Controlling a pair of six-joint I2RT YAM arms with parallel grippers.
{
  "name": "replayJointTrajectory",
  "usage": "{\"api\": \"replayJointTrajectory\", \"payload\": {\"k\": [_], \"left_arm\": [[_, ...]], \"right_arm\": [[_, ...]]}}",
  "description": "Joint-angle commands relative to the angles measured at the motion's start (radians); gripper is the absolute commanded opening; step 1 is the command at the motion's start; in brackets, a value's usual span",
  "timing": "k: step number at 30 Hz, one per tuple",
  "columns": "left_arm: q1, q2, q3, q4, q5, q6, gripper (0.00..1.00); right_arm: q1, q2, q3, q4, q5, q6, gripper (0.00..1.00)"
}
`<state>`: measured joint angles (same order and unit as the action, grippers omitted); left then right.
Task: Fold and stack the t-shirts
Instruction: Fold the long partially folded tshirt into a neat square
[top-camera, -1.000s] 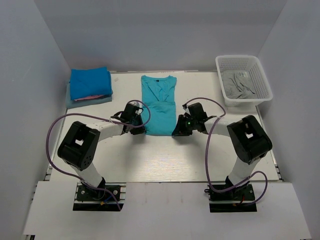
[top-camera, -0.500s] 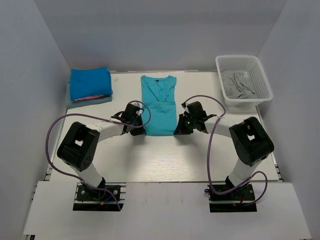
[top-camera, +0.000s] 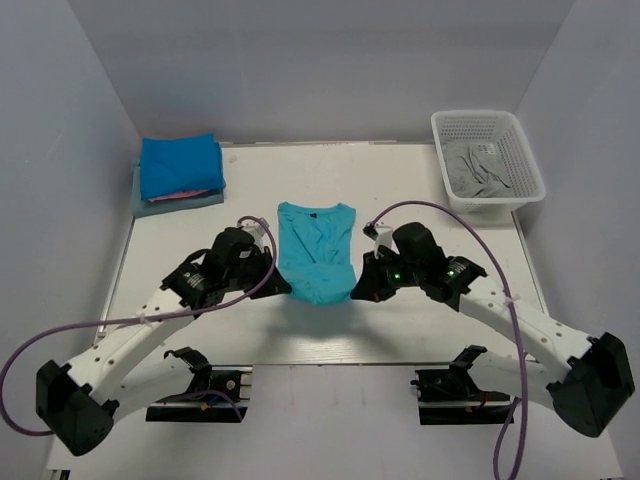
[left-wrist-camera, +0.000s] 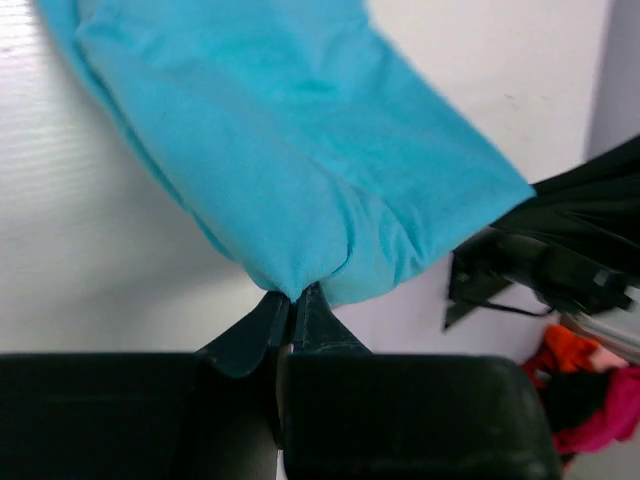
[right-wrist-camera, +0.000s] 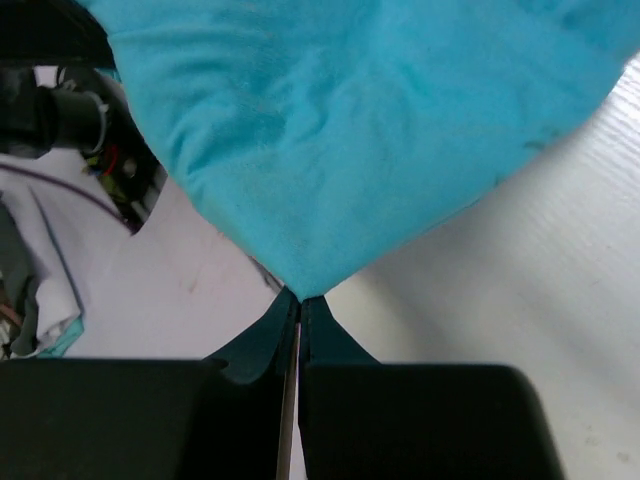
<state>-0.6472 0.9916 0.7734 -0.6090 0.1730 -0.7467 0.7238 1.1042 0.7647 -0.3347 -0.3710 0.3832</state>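
- Turquoise t-shirt (top-camera: 315, 250) lies at the middle of the table (top-camera: 400, 190), collar end down and near hem raised off the surface.
- Left gripper (left-wrist-camera: 293, 305) and right gripper (right-wrist-camera: 300, 305) each pinch 1 hem corner, jaws closed on a thin tuck of cloth.
- Folded stack (top-camera: 180, 170) sits far left; the white basket (top-camera: 497, 203), far right, holds a grey tee (top-camera: 478, 168).
- Risk: with so little cloth caught, 1 corner could slip free, or the 2 arms could travel unevenly and skew the fold.
- Against 1 second earlier: the shirt lay flat and farther back; now the hem is lifted and the collar sits nearer the arms.
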Motion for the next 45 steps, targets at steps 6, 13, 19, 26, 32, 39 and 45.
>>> {"api": "replayJointTrajectory", "payload": {"k": [6,13,19,26,32,39,45], "left_arm": [[-0.029,-0.145,0.101,-0.120,0.079,-0.045,0.00],[-0.029,-0.134,0.144,-0.149,-0.010,-0.045,0.00],[-0.029,-0.099,0.196,-0.158,-0.185,-0.115,0.00],[-0.008,-0.021,0.216,-0.176,-0.299,-0.181,0.00],[-0.008,0.074,0.254,-0.167,-0.441,-0.209,0.00],[0.001,0.176,0.337,-0.138,-0.541,-0.181,0.00],[0.020,0.281,0.395,-0.104,-0.564,-0.136,0.01]], "right_arm": [[0.029,-0.133,0.114,-0.224,-0.072,-0.023,0.00],[0.020,-0.113,0.159,-0.218,-0.030,-0.012,0.00],[0.016,-0.073,0.206,-0.162,0.038,-0.020,0.00],[-0.027,0.086,0.237,-0.121,0.008,-0.021,0.00],[-0.093,0.175,0.260,-0.057,-0.005,-0.020,0.00],[-0.155,0.263,0.324,-0.040,-0.058,-0.030,0.00],[-0.210,0.315,0.354,-0.049,-0.092,-0.033,0.00]]}}
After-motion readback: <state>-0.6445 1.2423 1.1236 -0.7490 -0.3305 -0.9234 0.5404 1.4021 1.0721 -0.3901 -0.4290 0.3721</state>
